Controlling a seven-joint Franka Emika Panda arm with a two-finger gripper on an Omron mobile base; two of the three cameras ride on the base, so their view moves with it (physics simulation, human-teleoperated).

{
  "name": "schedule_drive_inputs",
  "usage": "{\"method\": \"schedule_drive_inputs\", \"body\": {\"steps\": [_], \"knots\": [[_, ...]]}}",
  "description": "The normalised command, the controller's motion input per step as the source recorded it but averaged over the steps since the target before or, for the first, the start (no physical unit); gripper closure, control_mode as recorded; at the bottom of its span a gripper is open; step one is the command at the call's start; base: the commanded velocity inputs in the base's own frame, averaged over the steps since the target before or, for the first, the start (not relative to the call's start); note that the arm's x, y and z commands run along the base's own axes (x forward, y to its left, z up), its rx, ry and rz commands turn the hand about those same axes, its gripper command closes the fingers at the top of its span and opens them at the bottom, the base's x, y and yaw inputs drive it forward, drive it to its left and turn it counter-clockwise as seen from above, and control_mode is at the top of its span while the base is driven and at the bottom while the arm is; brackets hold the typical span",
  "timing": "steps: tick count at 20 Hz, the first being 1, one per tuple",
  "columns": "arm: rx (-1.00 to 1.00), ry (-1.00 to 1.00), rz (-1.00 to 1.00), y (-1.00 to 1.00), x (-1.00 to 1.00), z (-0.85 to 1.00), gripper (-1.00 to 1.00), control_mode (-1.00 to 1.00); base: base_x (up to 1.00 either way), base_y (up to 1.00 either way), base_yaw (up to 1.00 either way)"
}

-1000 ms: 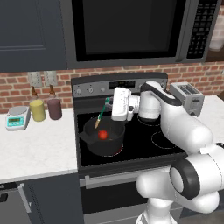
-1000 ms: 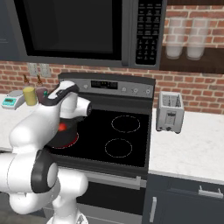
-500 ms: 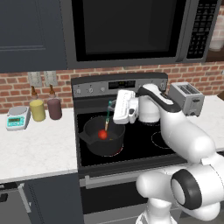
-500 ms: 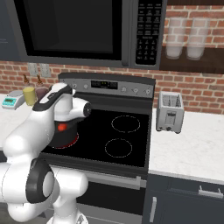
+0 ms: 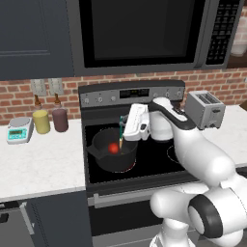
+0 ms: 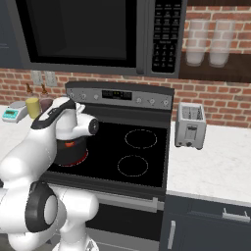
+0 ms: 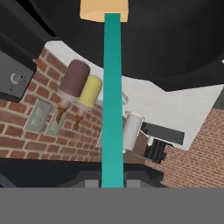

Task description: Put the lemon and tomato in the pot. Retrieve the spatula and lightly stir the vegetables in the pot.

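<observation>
The dark pot (image 5: 103, 157) sits on the stove's front left burner, with the red tomato (image 5: 113, 148) inside it. My gripper (image 5: 123, 125) hovers over the pot's right rim, shut on the teal handle of the spatula (image 5: 120, 135), whose tip points down into the pot next to the tomato. In the hand view the spatula (image 7: 112, 109) runs straight up from my gripper (image 7: 112, 183) to its tan blade inside the pot (image 7: 175, 48). In the right base view my arm covers most of the pot (image 6: 66, 156). The lemon is hidden.
A yellow jar (image 5: 41, 121), a maroon jar (image 5: 60, 119) and a small scale (image 5: 19, 130) stand on the left counter. A toaster (image 5: 205, 109) sits right of the stove (image 5: 159, 159). The microwave (image 5: 140, 34) hangs above.
My hand has shifted slightly right and lower over the pot, carrying the spatula tip with it. The tomato has stayed in place.
</observation>
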Motion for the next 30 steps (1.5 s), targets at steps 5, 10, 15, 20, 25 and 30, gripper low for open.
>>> {"method": "schedule_drive_inputs", "body": {"steps": [5,10,15,20,25,30], "knots": [[0.0,0.07,-0.01,0.0,0.03,-0.28,1.0,-1.0,0.0,0.0,0.0],[0.0,0.01,0.0,0.0,0.0,-0.13,1.0,-1.0,0.0,0.0,0.0],[0.0,0.0,0.0,0.0,0.02,-0.07,1.0,-1.0,0.0,0.0,0.0],[0.0,0.0,0.05,0.06,0.08,-0.05,1.0,-1.0,0.0,0.0,0.0],[0.03,0.0,0.14,0.22,0.07,0.0,1.0,-1.0,0.0,0.0,0.0],[0.04,0.0,0.17,0.25,0.0,0.0,1.0,-1.0,0.0,0.0,0.0]]}}
